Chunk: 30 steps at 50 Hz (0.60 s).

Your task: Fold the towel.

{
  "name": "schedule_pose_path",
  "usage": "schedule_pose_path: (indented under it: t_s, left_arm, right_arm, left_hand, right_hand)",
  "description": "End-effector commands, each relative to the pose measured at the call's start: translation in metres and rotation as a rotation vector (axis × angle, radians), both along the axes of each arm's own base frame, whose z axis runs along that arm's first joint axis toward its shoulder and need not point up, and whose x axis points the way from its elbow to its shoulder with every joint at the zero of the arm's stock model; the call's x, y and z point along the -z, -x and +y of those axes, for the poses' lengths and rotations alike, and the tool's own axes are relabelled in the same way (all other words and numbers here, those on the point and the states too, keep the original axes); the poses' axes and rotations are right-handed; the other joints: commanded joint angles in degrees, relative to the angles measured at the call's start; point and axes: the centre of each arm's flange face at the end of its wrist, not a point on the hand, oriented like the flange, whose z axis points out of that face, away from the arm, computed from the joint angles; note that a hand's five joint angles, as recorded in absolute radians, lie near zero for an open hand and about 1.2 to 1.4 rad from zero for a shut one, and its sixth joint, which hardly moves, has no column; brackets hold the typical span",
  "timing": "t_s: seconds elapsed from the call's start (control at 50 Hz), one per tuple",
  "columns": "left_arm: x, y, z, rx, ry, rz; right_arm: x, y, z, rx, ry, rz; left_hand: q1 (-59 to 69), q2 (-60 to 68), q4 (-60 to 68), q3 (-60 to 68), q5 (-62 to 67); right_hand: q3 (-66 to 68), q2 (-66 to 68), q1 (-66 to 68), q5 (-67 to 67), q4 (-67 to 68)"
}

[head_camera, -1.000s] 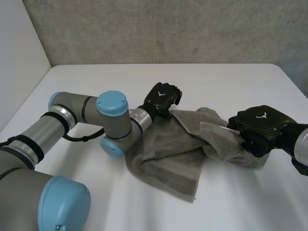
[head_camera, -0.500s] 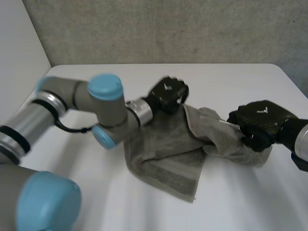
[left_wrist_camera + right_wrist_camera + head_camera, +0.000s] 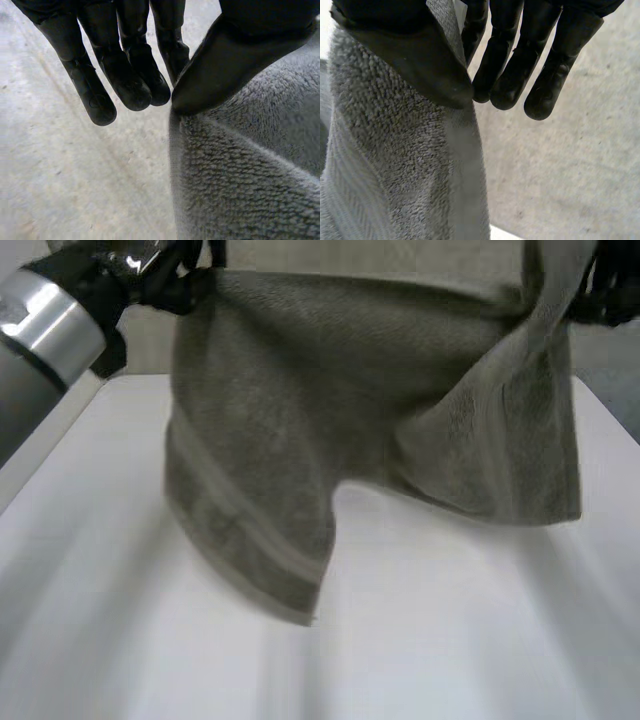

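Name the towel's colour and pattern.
Grey towel, paler band near its lower edge; best in head view.

Head: from high behind, down onto the desk (image 3: 450,650), close against the towel (image 3: 300,390); wrists: along left hand (image 3: 125,75) and right hand (image 3: 512,65), very near, sharing that towel's upper corners.

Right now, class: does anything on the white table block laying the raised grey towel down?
Nothing visible does. The grey terry towel hangs pinched by the left robot hand and right robot hand above the bare white table.
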Motion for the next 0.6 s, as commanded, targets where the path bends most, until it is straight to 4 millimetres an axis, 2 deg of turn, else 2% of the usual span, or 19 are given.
schedule_pose_path:
  t_s: [0.02, 0.04, 0.06, 0.08, 0.1, 0.12, 0.14, 0.16, 0.2, 0.22, 0.26, 0.34, 0.36, 0.4, 0.44, 0.48, 0.52, 0.54, 0.6]
  left_arm:
    - [0.074, -0.009, 0.014, 0.001, -0.209, -0.074]
    - [0.074, -0.009, 0.014, 0.001, -0.21, -0.075]
    - [0.095, -0.008, 0.023, 0.025, -0.271, -0.099]
    - [0.095, -0.008, 0.023, 0.025, -0.272, -0.099]
    - [0.121, -0.006, 0.038, 0.064, -0.349, -0.129]
    - [0.122, -0.006, 0.038, 0.064, -0.35, -0.129]
    - [0.145, -0.001, 0.056, 0.107, -0.422, -0.158]
    - [0.145, -0.001, 0.056, 0.107, -0.422, -0.158]
    - [0.198, 0.022, 0.088, 0.209, -0.551, -0.23]
    - [0.198, 0.022, 0.088, 0.209, -0.552, -0.23]
    - [0.217, 0.037, 0.11, 0.27, -0.59, -0.276]
    - [0.222, 0.035, 0.109, 0.248, -0.59, -0.29]
    - [0.222, 0.034, 0.107, 0.231, -0.579, -0.294]
    - [0.221, 0.033, 0.105, 0.217, -0.562, -0.301]
    - [0.22, 0.03, 0.102, 0.192, -0.55, -0.307]
    - [0.219, 0.017, 0.086, 0.107, -0.541, -0.313]
    - [0.218, 0.011, 0.079, 0.071, -0.54, -0.312]
    - [0.218, 0.005, 0.076, 0.044, -0.538, -0.312]
    - [0.215, -0.001, 0.075, 0.025, -0.535, -0.307]
  right_arm:
    - [0.059, -0.001, -0.018, -0.026, -0.122, 0.124]
    - [0.079, -0.001, -0.022, -0.024, -0.15, 0.207]
    - [0.113, 0.002, -0.026, -0.028, -0.229, 0.353]
    - [0.113, 0.002, -0.026, -0.028, -0.23, 0.354]
    - [0.113, 0.002, -0.026, -0.028, -0.23, 0.354]
    - [0.136, 0.006, -0.027, -0.036, -0.289, 0.475]
    - [0.157, 0.009, -0.023, -0.06, -0.334, 0.622]
    - [0.167, 0.009, -0.018, -0.09, -0.358, 0.693]
    - [0.177, 0.008, -0.013, -0.122, -0.381, 0.75]
    - [0.177, 0.008, -0.013, -0.122, -0.381, 0.751]
    - [0.181, 0.009, -0.011, -0.13, -0.39, 0.773]
    - [0.176, 0.009, -0.013, -0.111, -0.357, 0.774]
    - [0.176, 0.009, -0.013, -0.111, -0.356, 0.774]
    - [0.166, 0.01, -0.012, -0.074, -0.323, 0.757]
    - [0.159, 0.008, -0.008, -0.06, -0.319, 0.725]
    - [0.149, 0.001, -0.002, -0.06, -0.309, 0.681]
    - [0.131, -0.018, 0.015, -0.078, -0.268, 0.594]
    - [0.131, -0.018, 0.015, -0.078, -0.268, 0.593]
    - [0.116, -0.032, 0.029, -0.088, -0.192, 0.524]
  left_hand:
    - [6.66, 3.12, 2.26, 2.53, 4.36]
    - [6.66, 3.12, 2.26, 2.53, 4.36]
    - [6.66, 3.12, 2.26, 2.53, 4.36]
    - [6.66, 3.12, 2.26, 2.53, 4.36]
    - [6.66, 3.12, 2.26, 2.53, 4.36]
    - [6.66, 3.12, 2.26, 2.53, 4.36]
    - [6.66, 3.12, 2.26, 2.53, 4.36]
    - [6.66, 3.12, 2.26, 2.53, 4.36]
    - [6.66, 3.12, 2.26, 2.53, 4.36]
    - [6.66, 3.12, 2.26, 2.53, 4.36]
    - [6.66, 3.12, 2.26, 2.53, 4.36]
    - [6.66, 3.12, 2.26, 2.53, 4.36]
    - [6.66, 3.12, 2.26, 2.53, 4.36]
    - [6.66, 3.12, 2.26, 2.53, 4.36]
    - [6.66, 3.12, 2.26, 2.53, 4.36]
    - [6.66, 3.12, 2.26, 2.53, 4.36]
    - [6.66, 3.12, 2.26, 2.53, 4.36]
    - [6.66, 3.12, 2.26, 2.53, 4.36]
    - [6.66, 3.12, 2.26, 2.53, 4.36]
  right_hand:
    - [-3.24, -2.56, -3.43, -2.8, -2.92]
    - [-3.24, -2.56, -3.43, -2.8, -2.92]
    - [-3.74, -3.06, -3.93, -3.3, -3.42]
    - [-3.75, -3.06, -3.93, -3.31, -3.43]
    - [-3.75, -3.06, -3.93, -3.31, -3.43]
    - [-3.75, -3.06, -3.93, -3.31, -3.43]
    - [-5.75, -5.06, -5.93, -5.3, -5.43]
    - [-8.26, -7.58, -8.45, -7.82, -7.94]
    - [-12.62, -11.93, -12.8, -12.18, -12.3]
    - [-12.66, -11.98, -12.85, -12.22, -12.34]
    - [-18.21, -17.53, -18.4, -17.77, -17.89]
    - [-37.81, -37.12, -37.99, -37.37, -37.49]
    - [-37.89, -37.21, -38.08, -37.45, -37.57]
    - [-59.49, -58.8, -59.67, -59.05, -59.17]
    - [-59.68, -58.99, -59.86, -59.24, -59.36]
    - [-59.68, -58.99, -59.86, -59.24, -59.36]
    - [-59.68, -58.99, -59.86, -59.24, -59.36]
    - [-59.68, -58.99, -59.86, -59.24, -59.36]
    - [-59.68, -58.99, -59.86, -59.24, -59.36]
